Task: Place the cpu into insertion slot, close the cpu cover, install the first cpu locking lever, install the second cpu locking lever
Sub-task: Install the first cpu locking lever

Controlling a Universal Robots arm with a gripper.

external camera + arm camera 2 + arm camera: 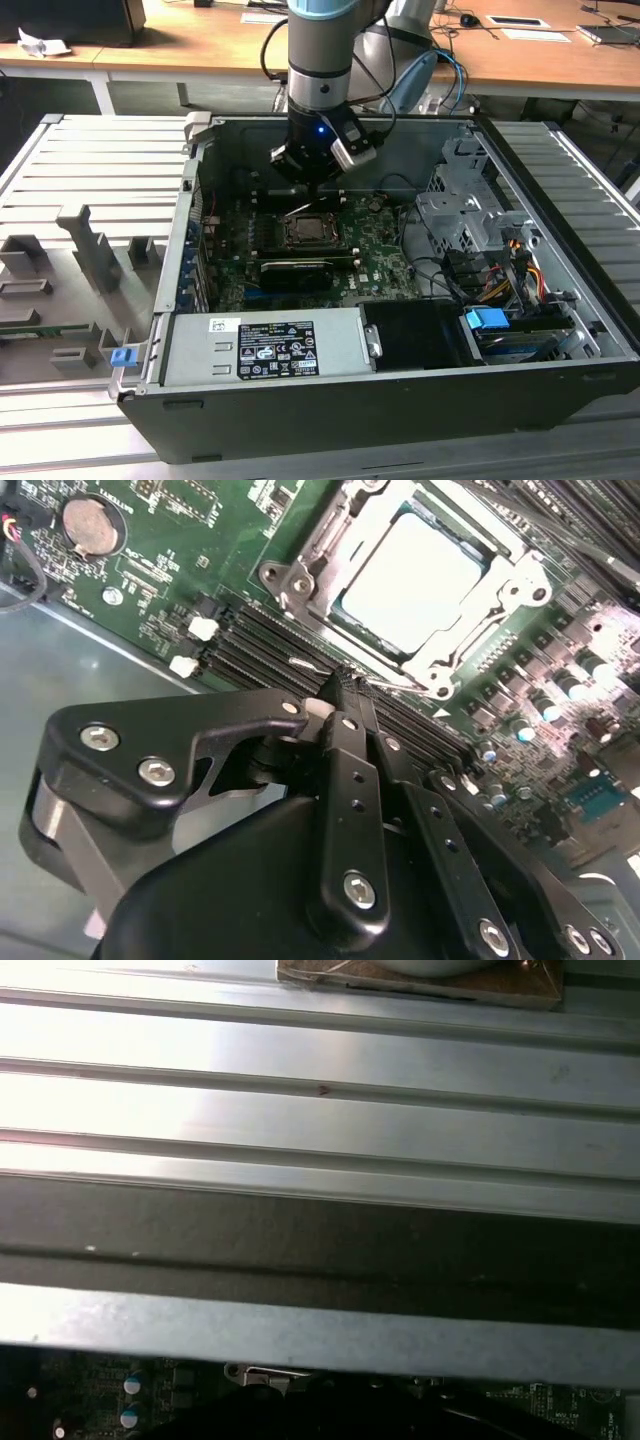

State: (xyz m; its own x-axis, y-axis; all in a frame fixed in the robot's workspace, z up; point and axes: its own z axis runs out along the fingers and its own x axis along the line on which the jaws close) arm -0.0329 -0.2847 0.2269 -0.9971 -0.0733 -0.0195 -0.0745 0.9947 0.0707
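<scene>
The chip [415, 580] is already sitting under the closed cover [440, 655], and the gripper [345, 685], jaws clenched, is pressing a lever [330, 670] at the socket's twelve o'clock edge in the exterior view.

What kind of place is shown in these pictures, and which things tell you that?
Probably a robotics lab or test workshop. An open computer case lies on a ribbed metal work surface, a robot arm reaches into it above the motherboard, and wooden desks with papers stand behind.
</scene>
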